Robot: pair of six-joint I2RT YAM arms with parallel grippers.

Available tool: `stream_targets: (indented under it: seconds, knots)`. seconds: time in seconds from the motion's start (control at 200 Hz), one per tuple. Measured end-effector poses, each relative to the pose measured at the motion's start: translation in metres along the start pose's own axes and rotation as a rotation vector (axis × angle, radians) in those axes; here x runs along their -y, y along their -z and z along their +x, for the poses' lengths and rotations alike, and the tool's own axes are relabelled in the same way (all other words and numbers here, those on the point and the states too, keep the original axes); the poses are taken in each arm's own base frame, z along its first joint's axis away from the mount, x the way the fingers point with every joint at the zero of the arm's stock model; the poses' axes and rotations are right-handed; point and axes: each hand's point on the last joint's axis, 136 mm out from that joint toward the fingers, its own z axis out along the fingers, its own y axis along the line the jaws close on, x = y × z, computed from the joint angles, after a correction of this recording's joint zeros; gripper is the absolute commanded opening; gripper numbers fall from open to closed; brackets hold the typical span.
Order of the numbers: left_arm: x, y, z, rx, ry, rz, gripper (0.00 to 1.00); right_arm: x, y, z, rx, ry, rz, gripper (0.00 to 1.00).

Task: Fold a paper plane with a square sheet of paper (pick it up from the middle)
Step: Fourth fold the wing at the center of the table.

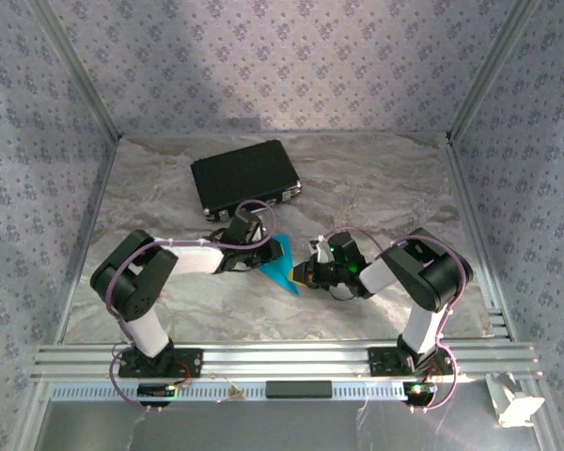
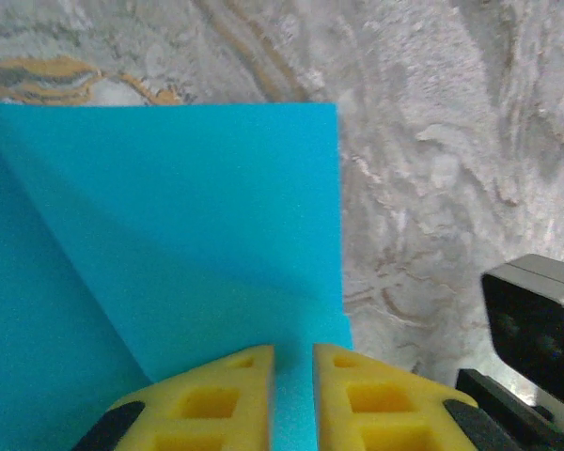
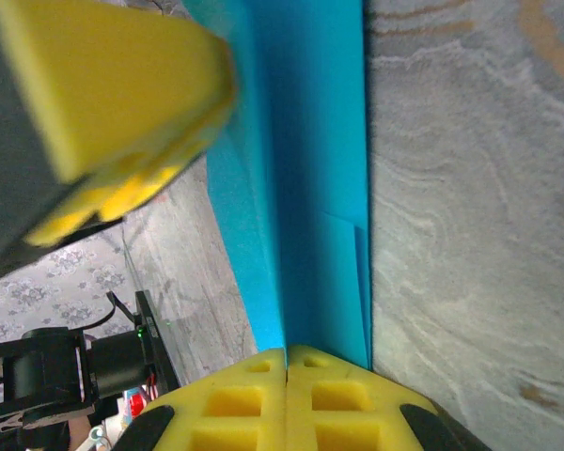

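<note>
**A:** What are you counting?

**B:** One sheet of paper [image 1: 280, 268], two hands and one black case [image 1: 246, 183]. The sheet is lying on the marbled bench [image 1: 385, 188] between the left hand [image 1: 265, 256] and the right hand [image 1: 301, 275]. The case is sitting beyond the left hand, close by.

**A:** What is it looking like?

**B:** Thin, matte, bright cyan, tapering to a point from above. The case is flat and rectangular.

**A:** What are the wrist views adding?

**B:** The left one is showing a square corner and a diagonal fold line ahead of that hand. Its yellow, square-pocketed fingers [image 2: 216, 404] are standing slightly apart, with blue filling the slim gap. The right one is showing an upright fold, and that hand's fingers [image 3: 343, 399] are pressing together on the sheet's edge.
</note>
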Motion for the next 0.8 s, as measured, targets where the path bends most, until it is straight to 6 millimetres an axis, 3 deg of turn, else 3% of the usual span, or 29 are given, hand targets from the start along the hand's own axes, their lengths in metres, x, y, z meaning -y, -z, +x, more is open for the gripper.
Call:
stream_targets:
  seconds: [0.19,0.58,0.805]
  knots:
    - [0.004,0.024,-0.006,0.064,-0.008,-0.002,0.14,0.000,0.000,0.000,0.000,0.000,0.000,0.00]
    - [-0.043,0.018,0.020,-0.002,0.050,-0.140,0.05,0.000,0.000,0.000,0.001,-0.004,0.000,0.00]
    - [-0.041,0.015,0.019,-0.004,0.078,-0.131,0.01,0.000,0.001,-0.001,0.008,-0.006,0.008,0.00]
